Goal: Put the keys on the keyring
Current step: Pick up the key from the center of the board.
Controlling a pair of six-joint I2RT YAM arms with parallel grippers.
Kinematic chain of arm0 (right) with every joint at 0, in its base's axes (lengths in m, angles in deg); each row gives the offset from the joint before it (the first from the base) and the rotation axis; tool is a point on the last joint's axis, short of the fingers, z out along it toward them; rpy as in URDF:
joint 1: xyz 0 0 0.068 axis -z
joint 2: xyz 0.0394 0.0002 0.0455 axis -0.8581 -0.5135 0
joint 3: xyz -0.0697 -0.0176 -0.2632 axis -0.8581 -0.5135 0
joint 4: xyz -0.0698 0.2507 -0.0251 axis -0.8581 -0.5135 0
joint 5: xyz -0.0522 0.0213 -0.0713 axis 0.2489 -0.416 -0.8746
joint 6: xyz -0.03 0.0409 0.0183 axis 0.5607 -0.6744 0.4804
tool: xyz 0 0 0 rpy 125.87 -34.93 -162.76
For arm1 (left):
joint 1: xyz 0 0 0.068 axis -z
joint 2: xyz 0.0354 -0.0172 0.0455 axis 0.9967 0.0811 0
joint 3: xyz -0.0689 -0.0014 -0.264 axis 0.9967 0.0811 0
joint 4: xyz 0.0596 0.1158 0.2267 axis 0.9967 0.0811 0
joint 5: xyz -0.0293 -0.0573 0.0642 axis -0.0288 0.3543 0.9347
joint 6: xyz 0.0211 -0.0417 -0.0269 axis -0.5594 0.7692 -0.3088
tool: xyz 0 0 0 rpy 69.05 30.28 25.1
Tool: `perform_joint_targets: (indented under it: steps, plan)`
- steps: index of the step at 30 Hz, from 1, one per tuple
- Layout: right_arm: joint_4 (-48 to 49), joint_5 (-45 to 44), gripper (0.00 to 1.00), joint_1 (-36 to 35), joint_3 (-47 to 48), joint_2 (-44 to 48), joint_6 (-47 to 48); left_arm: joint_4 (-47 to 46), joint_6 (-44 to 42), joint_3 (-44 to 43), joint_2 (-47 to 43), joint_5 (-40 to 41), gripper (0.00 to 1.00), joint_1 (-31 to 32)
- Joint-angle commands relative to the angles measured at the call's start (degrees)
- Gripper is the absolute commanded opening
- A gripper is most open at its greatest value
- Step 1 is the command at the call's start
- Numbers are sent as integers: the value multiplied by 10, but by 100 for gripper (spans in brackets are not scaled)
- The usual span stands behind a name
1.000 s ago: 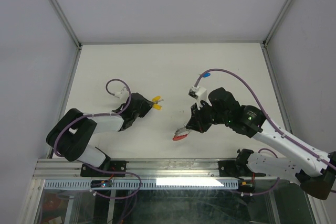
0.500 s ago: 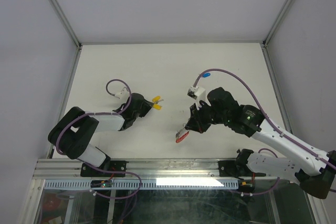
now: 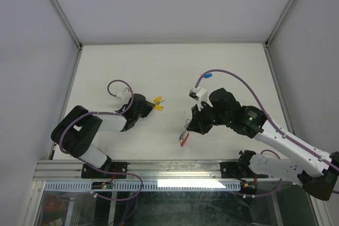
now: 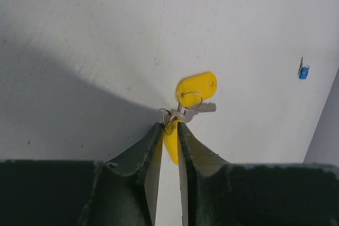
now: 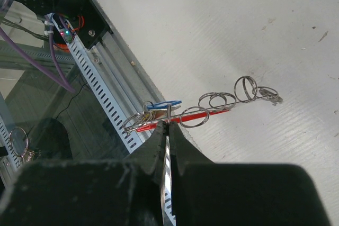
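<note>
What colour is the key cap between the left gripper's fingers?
The key cap is yellow, clearest in the left wrist view.

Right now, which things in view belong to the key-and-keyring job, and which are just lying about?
Part of the job:
- yellow keys, one cap between the fingers of the left gripper
- blue key, lying apart
- keyring with red strip, pinched in the right gripper

Just there:
- purple cables
- metal rail at the near edge

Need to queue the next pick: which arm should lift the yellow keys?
Left. The left gripper is closing on the yellow keys; the right gripper is shut on the keyring, so it is occupied.
</note>
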Motion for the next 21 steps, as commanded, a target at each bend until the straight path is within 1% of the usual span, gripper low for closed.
perform_joint_targets:
  steps: [1, 11, 14, 17, 21]
  plan:
    - [23, 12, 0, 2, 14, 4, -13, 22, -5, -2, 15, 6, 17, -8]
    - [22, 7, 0, 2, 13, 2, -12, 14, -17, 0, 22, -1, 1, -9]
    - [22, 0, 0, 2, 12, 3, -10, 15, -33, -2, 16, 1, 0, -9]
    - [25, -10, 0, 2, 11, 6, -7, 20, -78, -14, 4, -3, 0, -9]
    - [31, -25, 0, 2, 9, 12, 5, 55, -168, -48, -18, -17, 0, -9]
